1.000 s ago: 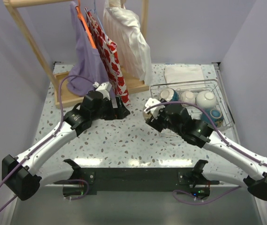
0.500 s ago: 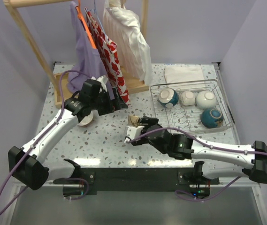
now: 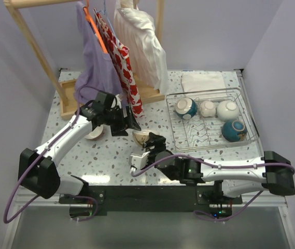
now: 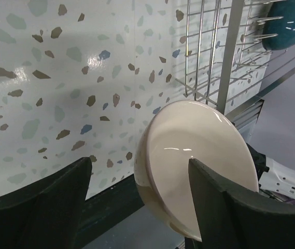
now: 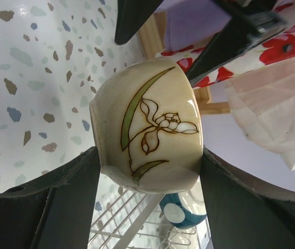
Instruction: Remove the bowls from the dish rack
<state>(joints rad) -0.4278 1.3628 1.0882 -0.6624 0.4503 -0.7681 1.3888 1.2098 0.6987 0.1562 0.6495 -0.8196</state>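
Clamping one unloaded beige bowl (image 5: 147, 127), the right hand (image 5: 147, 155) must likely pass it into the parted left hand (image 4: 139, 168).

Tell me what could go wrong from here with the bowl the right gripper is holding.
1. The right gripper clamps the beige bowl on its side. The left gripper is open around it, with a gap on one side. If the right lets go early, the bowl may fall.
2. Both grippers crowd the same bowl, so their fingers could collide.
3. Another bowl sits on the table under the left arm and could get knocked.
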